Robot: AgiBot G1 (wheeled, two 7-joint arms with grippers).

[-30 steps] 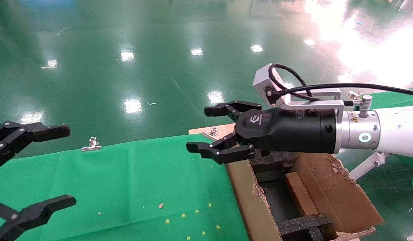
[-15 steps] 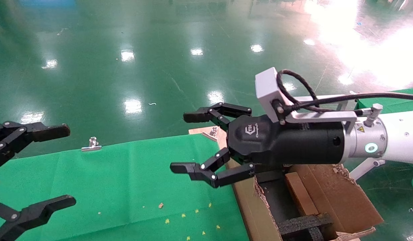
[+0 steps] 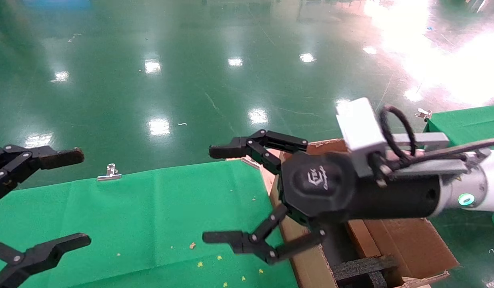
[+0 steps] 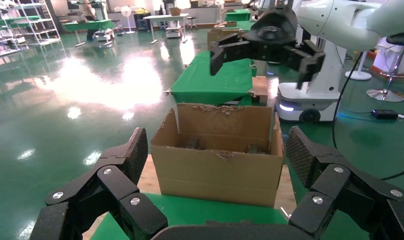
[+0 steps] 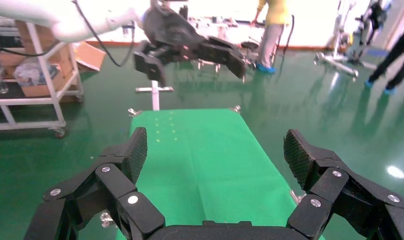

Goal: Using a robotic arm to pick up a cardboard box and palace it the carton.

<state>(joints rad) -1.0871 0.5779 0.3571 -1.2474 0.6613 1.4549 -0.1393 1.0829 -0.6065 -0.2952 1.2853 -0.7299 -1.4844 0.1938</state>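
My right gripper (image 3: 215,194) hangs open and empty over the green cloth beside the carton's (image 3: 407,244) near wall, on the white robotic arm (image 3: 491,180) with its teal ring. The carton stands open with torn flaps and black foam (image 3: 363,268) inside. A narrow brown slab in it, seemingly the cardboard box (image 3: 359,241), is partly hidden behind the gripper's body. My left gripper (image 3: 78,197) stays open at the table's left. The left wrist view faces the carton (image 4: 220,170), with the right gripper (image 4: 262,60) above it.
Green cloth (image 3: 151,216) covers the table, with small yellow scraps (image 3: 219,258) and a metal clip (image 3: 109,173) on its far edge. The carton rests on a wooden board (image 4: 147,182). A second green table (image 3: 463,120) stands at the right, glossy green floor beyond.
The right gripper has come higher and nearer, rolled about its wrist, and kept its fingers spread wide. It now covers more of the carton's inside. The left gripper has not moved.
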